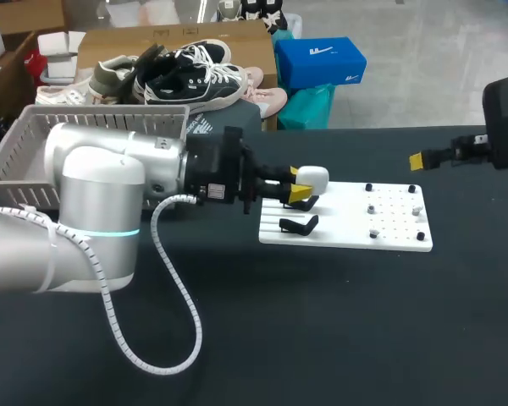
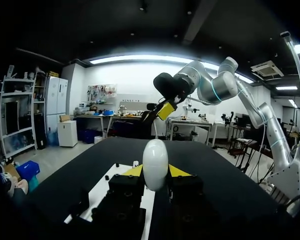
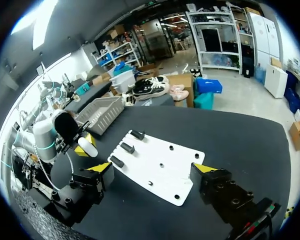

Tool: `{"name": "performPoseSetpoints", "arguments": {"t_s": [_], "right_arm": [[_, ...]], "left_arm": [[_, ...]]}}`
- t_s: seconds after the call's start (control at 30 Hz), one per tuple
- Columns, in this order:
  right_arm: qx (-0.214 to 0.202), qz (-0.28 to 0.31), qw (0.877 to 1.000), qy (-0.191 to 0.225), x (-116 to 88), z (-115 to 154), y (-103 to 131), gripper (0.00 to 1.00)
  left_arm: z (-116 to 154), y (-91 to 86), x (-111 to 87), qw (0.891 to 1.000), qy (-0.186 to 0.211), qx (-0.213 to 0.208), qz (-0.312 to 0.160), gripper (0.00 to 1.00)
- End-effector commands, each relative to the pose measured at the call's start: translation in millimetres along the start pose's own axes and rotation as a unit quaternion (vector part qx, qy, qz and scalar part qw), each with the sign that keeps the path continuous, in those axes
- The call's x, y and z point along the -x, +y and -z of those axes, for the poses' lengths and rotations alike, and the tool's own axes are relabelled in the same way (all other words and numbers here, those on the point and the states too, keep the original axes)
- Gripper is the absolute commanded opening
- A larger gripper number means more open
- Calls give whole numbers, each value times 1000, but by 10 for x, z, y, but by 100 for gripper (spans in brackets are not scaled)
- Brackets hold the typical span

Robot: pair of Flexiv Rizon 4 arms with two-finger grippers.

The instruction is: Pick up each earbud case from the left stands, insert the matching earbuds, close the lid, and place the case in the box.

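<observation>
Clamped upright between both yellow fingertips of the left pincer (image 2: 156, 171): smooth white oval plastic earbud case (image 2: 155, 162); just below and ahead: flat white rectangular plastic board (image 1: 339, 230) with black angled stands (image 1: 298, 225); farther ahead: right pincer (image 3: 151, 170), spread wide, holding nothing.

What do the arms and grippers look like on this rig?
The left arm has rounded silver-grey links, a cyan light ring at one joint and a white spiral-wrapped cable looping off it. The left gripper is black and blocky, with yellow fingertips. The right arm has the same silver links with a cyan band. The right gripper is also black, with yellow tips.
</observation>
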State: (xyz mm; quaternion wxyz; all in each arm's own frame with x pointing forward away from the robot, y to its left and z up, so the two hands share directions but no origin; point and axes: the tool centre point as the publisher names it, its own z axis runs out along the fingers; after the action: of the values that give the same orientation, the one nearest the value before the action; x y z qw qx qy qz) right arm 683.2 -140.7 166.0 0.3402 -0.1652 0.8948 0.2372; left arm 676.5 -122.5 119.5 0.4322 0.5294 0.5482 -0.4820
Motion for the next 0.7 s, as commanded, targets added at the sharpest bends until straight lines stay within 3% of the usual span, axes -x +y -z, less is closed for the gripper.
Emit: {"name": "performPoseSetpoints", "arguments": {"t_s": [0.03,0.27,0.7], "right_arm": [[-2,12,1000,4,-31,58,215,100],[16,37,999,25,-64,12,523,100],[40,43,997,56,-190,-156,770,100]], "left_arm": [[-41,39,-40,1000,-2,-22,2,0],[-67,35,-51,1000,-7,-28,-2,0],[-91,78,-58,999,-9,-27,-31,0]]}}
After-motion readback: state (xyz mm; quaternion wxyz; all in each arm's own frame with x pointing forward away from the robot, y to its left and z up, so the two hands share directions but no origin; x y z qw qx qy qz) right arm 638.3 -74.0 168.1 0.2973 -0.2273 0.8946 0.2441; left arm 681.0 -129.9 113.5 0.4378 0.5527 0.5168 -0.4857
